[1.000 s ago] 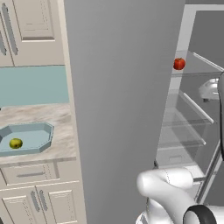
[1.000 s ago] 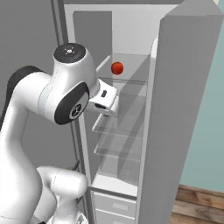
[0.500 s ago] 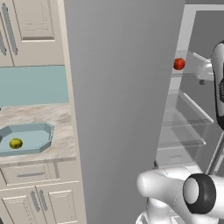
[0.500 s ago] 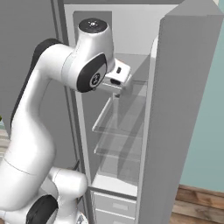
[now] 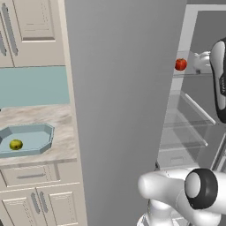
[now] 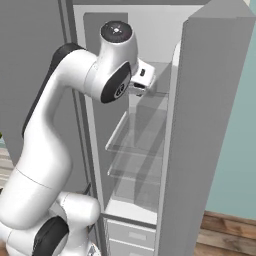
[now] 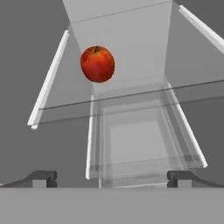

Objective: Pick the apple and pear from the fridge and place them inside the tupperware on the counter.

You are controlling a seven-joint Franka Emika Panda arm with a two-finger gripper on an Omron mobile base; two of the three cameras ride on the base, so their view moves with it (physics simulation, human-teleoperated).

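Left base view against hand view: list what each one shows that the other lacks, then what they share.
Left base view alone: the pear lying in the tupperware on the counter, beside the fridge's grey side, with cream cabinets above. Hand view alone: the two dark fingers set wide apart, with nothing between them. Both: the apple on an upper glass shelf inside the fridge.

White robot arm (image 6: 60, 135) fills left of frame, wrist reaching into tall grey open fridge (image 6: 210, 125) at upper centre; clear glass shelves (image 6: 137, 137) below.
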